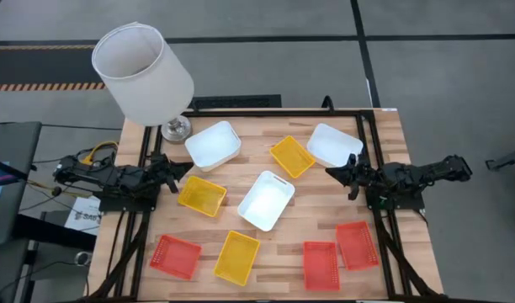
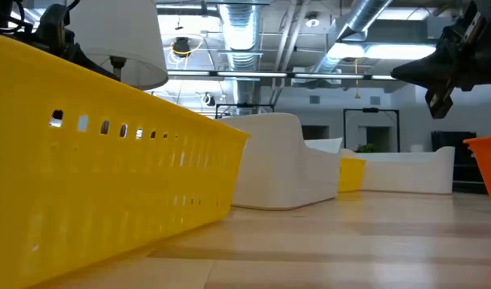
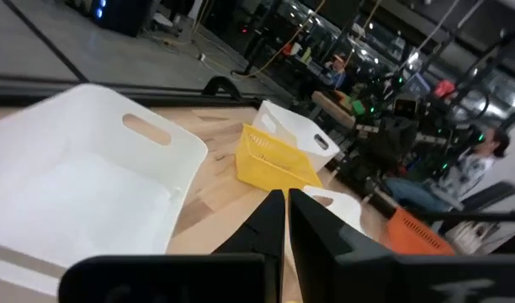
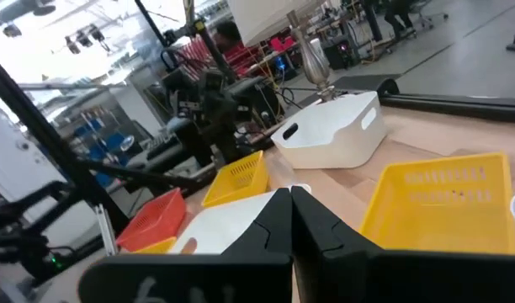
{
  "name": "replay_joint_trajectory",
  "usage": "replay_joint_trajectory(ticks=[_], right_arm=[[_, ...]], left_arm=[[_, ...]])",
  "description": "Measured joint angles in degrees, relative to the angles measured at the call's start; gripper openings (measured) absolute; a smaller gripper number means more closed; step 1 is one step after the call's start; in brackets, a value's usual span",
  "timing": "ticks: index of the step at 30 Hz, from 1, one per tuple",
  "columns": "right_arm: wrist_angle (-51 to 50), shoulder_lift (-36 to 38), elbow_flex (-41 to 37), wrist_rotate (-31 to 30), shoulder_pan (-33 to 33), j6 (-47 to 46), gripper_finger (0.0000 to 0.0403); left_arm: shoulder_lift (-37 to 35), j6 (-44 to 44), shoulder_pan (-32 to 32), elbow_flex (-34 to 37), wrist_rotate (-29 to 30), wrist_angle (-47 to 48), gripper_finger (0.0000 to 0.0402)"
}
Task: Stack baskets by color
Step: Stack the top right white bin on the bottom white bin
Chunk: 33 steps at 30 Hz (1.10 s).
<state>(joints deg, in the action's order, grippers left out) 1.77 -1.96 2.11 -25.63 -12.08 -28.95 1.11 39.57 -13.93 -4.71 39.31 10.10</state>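
Nine baskets lie scattered singly on the wooden worktop (image 1: 316, 220), none stacked, and the central white basket (image 1: 267, 200) serves as the landmark. At the near edge, in front of it, sit an orange basket (image 1: 175, 256) and a yellow basket (image 1: 237, 257) toward the left arm's side, and two orange baskets (image 1: 321, 264) (image 1: 357, 245) side by side toward the right arm's side. Just beside the central white basket, on the left arm's side, lies another yellow basket (image 1: 202, 195). Beyond it, a third yellow basket (image 1: 292, 156) sits between a white basket (image 1: 213, 145) and another white basket (image 1: 334, 145). The left tool (image 1: 181, 167) hovers on the left arm's side of the landmark, its fingers (image 3: 272, 220) pressed together and holding nothing. The right tool (image 1: 337, 172) hovers on the opposite side, near the far white basket, its fingers (image 4: 280, 217) likewise together and empty. Farthest off, at the far corner on the left arm's side, stands a lamp with a large white shade (image 1: 142, 74).
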Motion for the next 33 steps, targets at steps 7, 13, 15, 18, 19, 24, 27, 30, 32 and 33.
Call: replay_joint_trajectory(ticks=[7, 13, 15, 18, 19, 24, 27, 30, 32, 33], right_arm=[[-0.2, 0.0, 0.1, 0.0, 0.0, 0.0, 0.0012], [0.1, 0.0, 0.1, 0.0, 0.0, -0.2, 0.0012], [1.0, 0.0, 0.2, 0.0, 0.0, -0.1, 0.0012], [3.9, 0.0, 0.2, 0.0, 0.4, -0.2, 0.0012], [6.2, 0.0, 0.2, 0.0, 0.6, -0.7, 0.0012], [22.4, 0.0, 0.3, -0.5, 2.5, 1.7, 0.0034], [31.2, 0.0, 0.5, -0.9, 3.9, 7.5, 0.0065], [32.3, 0.0, 2.5, -2.2, 5.0, 13.6, 0.01], [30.9, -0.3, 4.9, -3.0, 5.8, 16.6, 0.0124], [29.7, -0.8, 6.2, -3.1, 6.1, 17.6, 0.0137]], left_arm=[[0.0, 9.4, 0.0, 0.0, -0.1, -0.3, 0.0006], [0.0, 16.2, 0.0, 0.0, 0.5, -0.4, 0.0006], [0.0, 17.3, 0.0, 0.0, 0.7, -0.4, 0.0006], [0.0, 17.7, 0.0, 0.0, 0.7, -0.5, 0.0006], [0.0, 17.9, 0.0, 0.0, 1.1, -0.8, 0.0006], [0.0, 21.1, 0.0, 0.0, 2.3, -8.0, 0.0007], [0.0, 18.7, 0.0, 0.0, 3.4, -14.6, 0.0018], [0.0, 14.2, 0.0, 0.0, 4.6, -22.1, 0.0045], [0.0, 10.2, 0.0, 0.0, 4.9, -27.5, 0.0072], [0.0, 7.9, 0.0, 0.0, 5.0, -30.3, 0.0087]])
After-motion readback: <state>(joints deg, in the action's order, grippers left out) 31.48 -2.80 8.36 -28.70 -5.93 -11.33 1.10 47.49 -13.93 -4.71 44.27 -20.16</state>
